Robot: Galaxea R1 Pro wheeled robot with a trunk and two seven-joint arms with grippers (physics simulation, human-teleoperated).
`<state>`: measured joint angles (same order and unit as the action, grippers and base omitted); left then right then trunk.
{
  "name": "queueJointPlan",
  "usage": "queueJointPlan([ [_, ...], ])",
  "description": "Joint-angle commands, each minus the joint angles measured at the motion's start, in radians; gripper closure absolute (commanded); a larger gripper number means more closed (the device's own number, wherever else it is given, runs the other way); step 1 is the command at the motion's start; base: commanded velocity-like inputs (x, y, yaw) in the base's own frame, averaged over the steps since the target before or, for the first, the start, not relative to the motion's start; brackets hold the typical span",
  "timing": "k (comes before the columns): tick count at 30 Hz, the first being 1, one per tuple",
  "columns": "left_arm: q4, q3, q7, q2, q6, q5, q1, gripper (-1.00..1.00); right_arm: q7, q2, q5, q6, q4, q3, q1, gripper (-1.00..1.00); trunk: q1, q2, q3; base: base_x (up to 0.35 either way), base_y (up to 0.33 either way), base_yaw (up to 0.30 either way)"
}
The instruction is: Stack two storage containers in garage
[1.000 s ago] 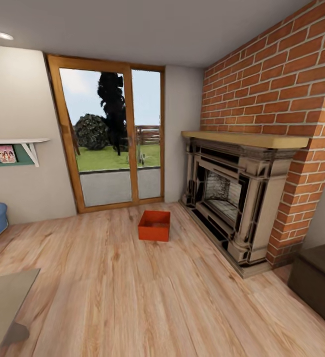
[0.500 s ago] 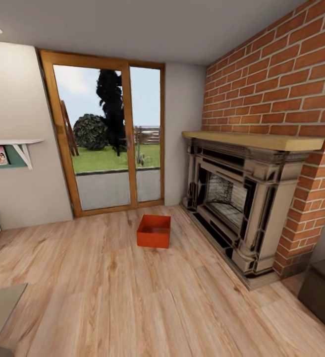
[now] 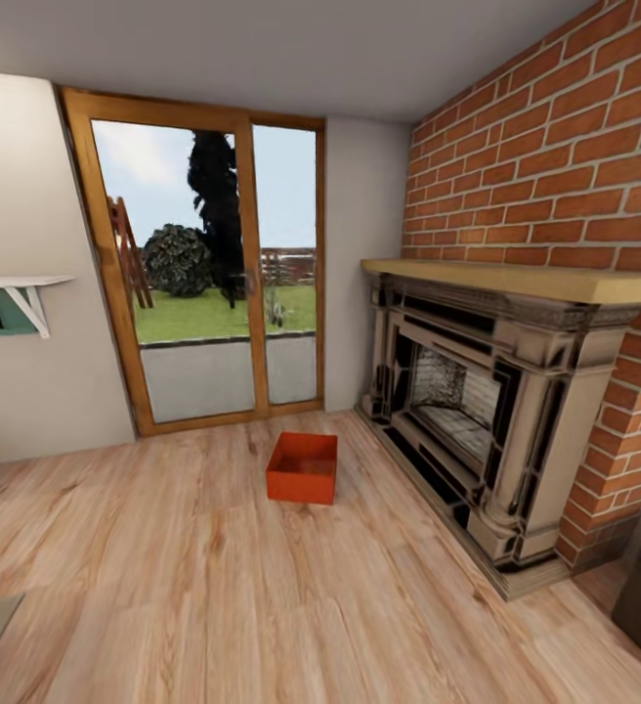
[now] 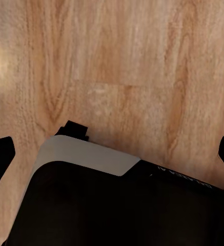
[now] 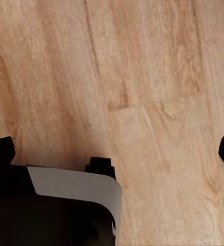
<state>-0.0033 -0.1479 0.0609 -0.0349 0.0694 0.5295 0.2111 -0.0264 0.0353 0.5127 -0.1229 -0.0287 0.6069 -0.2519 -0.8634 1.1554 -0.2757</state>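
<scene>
One orange-red storage container (image 3: 303,468) sits open-topped on the wood-plank floor (image 3: 213,587), in front of the glass door (image 3: 203,293) and just beside the fireplace (image 3: 487,411) hearth. Left gripper (image 4: 112,154) and right gripper (image 5: 114,154) hang over bare planks, fingertips spread wide, nothing held.

Hazards:
- Base striking the hearth during approach.
- Thin walls slipping from an off-centre grasp.
</scene>
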Motion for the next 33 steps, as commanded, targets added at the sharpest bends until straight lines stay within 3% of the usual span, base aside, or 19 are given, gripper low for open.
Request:
queueJointPlan([
  [1, 0.000, -0.009, 0.004, 0.000, 0.003, 0.007, 0.001, -1.00, -0.003, 0.000, 0.009, -0.005, -0.003, 0.008, -0.001, -1.00, -0.001, 0.001, -0.001, 0.325, 0.000, 0.000],
  [33, 0.000, -0.009, 0.004, 0.000, 0.003, 0.007, 0.001, -1.00, -0.003, 0.001, 0.004, -0.005, -0.003, 0.013, -0.001, -1.00, -0.001, 0.001, -0.001, 0.325, 0.000, 0.000],
])
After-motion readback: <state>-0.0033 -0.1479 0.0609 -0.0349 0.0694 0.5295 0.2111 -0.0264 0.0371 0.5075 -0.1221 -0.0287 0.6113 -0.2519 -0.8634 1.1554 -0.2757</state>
